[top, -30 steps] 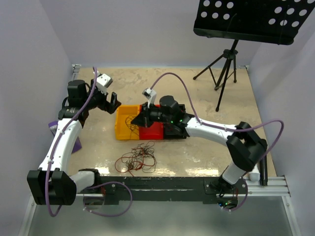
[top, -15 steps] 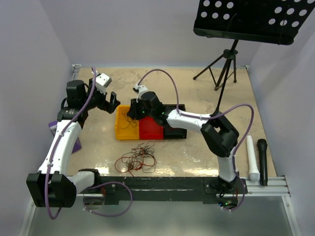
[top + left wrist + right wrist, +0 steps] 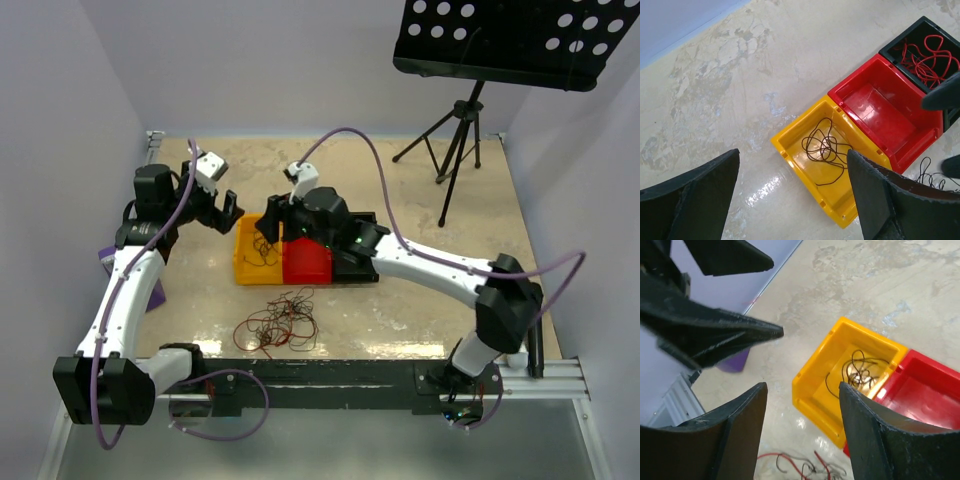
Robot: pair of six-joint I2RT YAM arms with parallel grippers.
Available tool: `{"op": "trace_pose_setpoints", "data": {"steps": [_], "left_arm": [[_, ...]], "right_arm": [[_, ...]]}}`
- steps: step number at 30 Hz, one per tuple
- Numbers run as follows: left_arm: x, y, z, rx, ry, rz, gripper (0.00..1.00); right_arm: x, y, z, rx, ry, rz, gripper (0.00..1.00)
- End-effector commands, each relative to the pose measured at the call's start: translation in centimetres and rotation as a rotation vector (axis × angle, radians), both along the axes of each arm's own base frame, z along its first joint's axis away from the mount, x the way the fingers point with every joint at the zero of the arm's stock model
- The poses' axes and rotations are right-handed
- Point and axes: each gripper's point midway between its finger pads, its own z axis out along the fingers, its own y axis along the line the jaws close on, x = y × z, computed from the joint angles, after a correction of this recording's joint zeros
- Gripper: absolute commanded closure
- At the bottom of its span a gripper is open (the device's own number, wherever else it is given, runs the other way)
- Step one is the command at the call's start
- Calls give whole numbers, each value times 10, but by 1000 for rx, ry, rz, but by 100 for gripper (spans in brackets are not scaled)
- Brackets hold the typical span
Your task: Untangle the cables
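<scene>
Above the yellow bin (image 3: 842,197), the right gripper (image 3: 802,387) is seen opened and empty where it was shut a second ago; a dark cable (image 3: 825,147) lies released inside. The left gripper (image 3: 792,152) is held wide, empty. A tangle (image 3: 280,322) remains on the table (image 3: 400,320), unobstructed; red cables (image 3: 925,55) are sorted into the black bin (image 3: 902,35).

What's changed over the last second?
The right gripper rose slightly over the yellow bin; its jaws stand open, empty, above a dark wire lying there. Left gripper, the tangle of wires on the table and both bins stayed put.
</scene>
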Motion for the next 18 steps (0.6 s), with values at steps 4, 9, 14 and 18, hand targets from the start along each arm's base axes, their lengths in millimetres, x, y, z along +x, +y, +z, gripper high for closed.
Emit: {"op": "trace_pose_setpoints", "data": {"steps": [4,9,14,18], "left_arm": [[-11,-7,18,30,-51,-101,8],[-24,-17,5,21,-8,-186,9],[-34,-25,-2,12,31,-263,10],[-46,-31,-5,12,53,-335,11]], "right_arm": [[-54,-63,-37,-79,81,-11,37],[-94,-90,-76,-97,159,40,37],[-102,-89,-94,-98,185,61,40],[-108,-80,-111,-115,204,113,42]]}}
